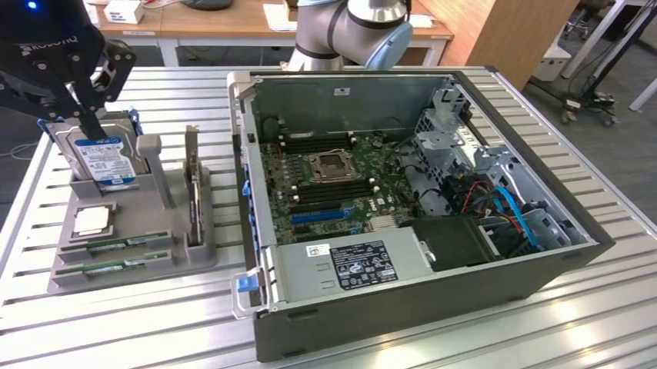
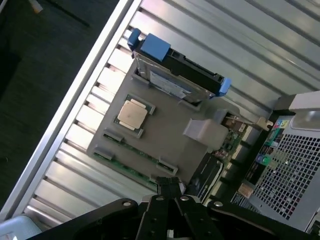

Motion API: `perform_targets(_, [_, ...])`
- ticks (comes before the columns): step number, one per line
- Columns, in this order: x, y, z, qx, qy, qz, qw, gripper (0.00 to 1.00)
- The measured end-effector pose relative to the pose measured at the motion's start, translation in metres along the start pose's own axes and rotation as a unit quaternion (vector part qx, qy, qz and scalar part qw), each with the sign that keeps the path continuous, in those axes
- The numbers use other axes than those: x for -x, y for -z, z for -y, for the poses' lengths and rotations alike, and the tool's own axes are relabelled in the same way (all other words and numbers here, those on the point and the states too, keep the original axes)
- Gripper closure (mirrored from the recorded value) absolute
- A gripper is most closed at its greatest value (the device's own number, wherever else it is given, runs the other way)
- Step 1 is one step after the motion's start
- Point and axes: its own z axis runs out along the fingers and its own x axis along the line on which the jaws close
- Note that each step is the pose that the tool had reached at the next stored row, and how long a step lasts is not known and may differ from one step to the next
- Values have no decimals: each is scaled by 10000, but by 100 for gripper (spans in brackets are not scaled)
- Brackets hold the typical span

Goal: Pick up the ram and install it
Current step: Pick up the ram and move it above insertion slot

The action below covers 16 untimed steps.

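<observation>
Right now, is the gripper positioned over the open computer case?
No, the gripper hangs above the hard drive in the gray holder, at the exterior view's left of the computer case.

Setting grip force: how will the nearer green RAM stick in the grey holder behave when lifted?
The nearer thin green circuit-board RAM stick is probably stiff and light, being a narrow flat board. Seated edgewise in the grey plastic holder, it shows little to grip and may bind if tilted.

- The surface (image 1: 462, 346) is a pale metal top of long parallel slats.
- A grey moulded holder (image 1: 134, 274) lies on it near the edge at the exterior view's left.
- An open dark computer case (image 1: 339, 323) lies just beside the holder, reaching toward the opposite edge.
</observation>
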Motion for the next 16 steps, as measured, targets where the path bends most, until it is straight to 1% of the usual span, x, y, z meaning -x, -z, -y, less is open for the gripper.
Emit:
perform_targets(4, [0, 0, 0, 6, 346, -16, 9994, 90])
perform_targets(8, [0, 0, 0, 14, 697, -32, 9976, 90])
perform_targets(12, [0, 0, 0, 18, 1030, -48, 9947, 90])
perform_targets(14, [0, 0, 0, 19, 1197, -57, 9928, 90])
perform_targets(16, [0, -1, 0, 23, 1378, -65, 9904, 90])
